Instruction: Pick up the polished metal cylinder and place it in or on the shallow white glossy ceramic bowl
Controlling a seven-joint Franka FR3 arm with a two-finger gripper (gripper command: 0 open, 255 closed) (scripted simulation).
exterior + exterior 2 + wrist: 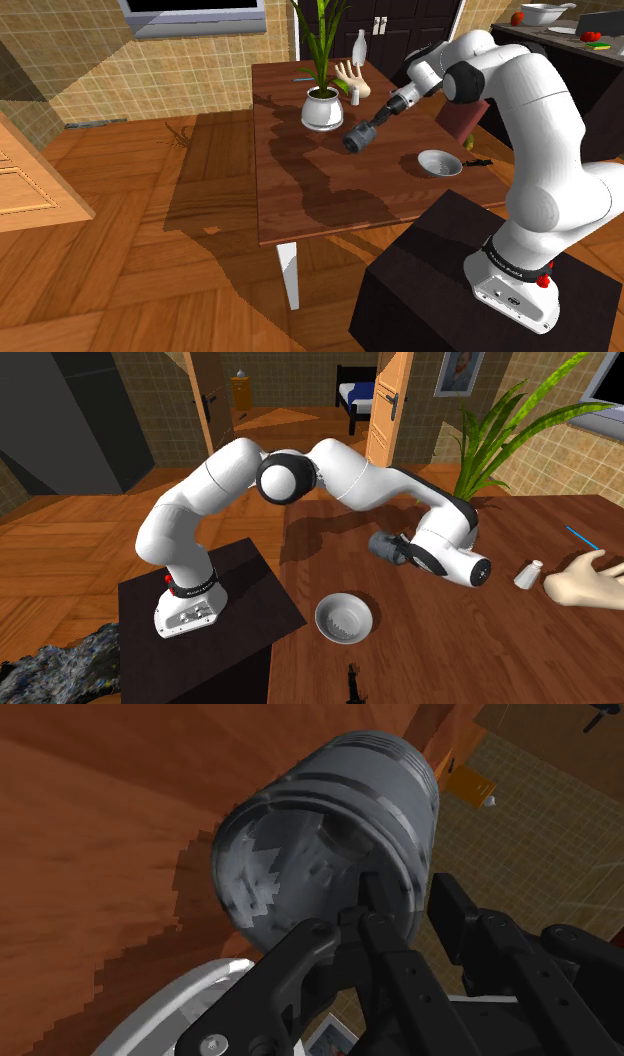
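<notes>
Grey, dully shining metal marked the cylinder (357,139) (385,545) (330,844), which hung tilted in the air over the brown wooden table (330,205) (480,647), its hollow end turned towards the wrist camera. The black gripper (368,130) (398,549) (410,909) was clamped on the cylinder's wall, one finger inside the open mouth and the other against the outer skin, as the wrist view showed. The white arm reached out from the dark stand (420,285) (205,667) and bent down over the table's middle. In the shoulder view the cylinder sat between a white plant pot (322,108) and the shallow pale bowl (440,163) (345,618), apart from both. The bowl rested upright on the tabletop close to the edge nearest the stand, with nothing in it. Towards the table's far edge from the stand lay a flesh-coloured model hand (350,77) (585,582), and just beside it stood a small white shaker (355,96) (528,574). A small black object (478,161) lay on the table near the bowl, too small to make out.
</notes>
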